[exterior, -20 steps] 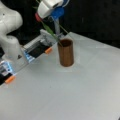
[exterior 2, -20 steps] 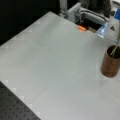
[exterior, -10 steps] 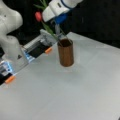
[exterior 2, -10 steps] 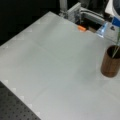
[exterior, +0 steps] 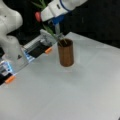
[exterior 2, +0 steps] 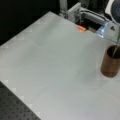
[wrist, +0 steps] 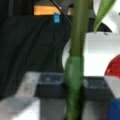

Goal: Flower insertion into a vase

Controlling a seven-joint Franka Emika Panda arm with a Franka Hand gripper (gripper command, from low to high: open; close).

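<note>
The vase (exterior: 66,52) is seen upright on the white table (exterior: 82,87), just below the gripper (exterior: 57,26). The flower's green stem (exterior: 51,31) is held clamped in the gripper, tilted, its lower end inside the vase's rim; in a front view the vase (exterior 2: 110,63) is found near the table's right edge.

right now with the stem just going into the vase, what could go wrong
The flower stem enters the vase at a slant, resting near the rim, so it could catch there and tip the vase. The vase stands unsupported on the table. The pincer holds the stem above the vase; a weak hold could let the stem slip.
</note>
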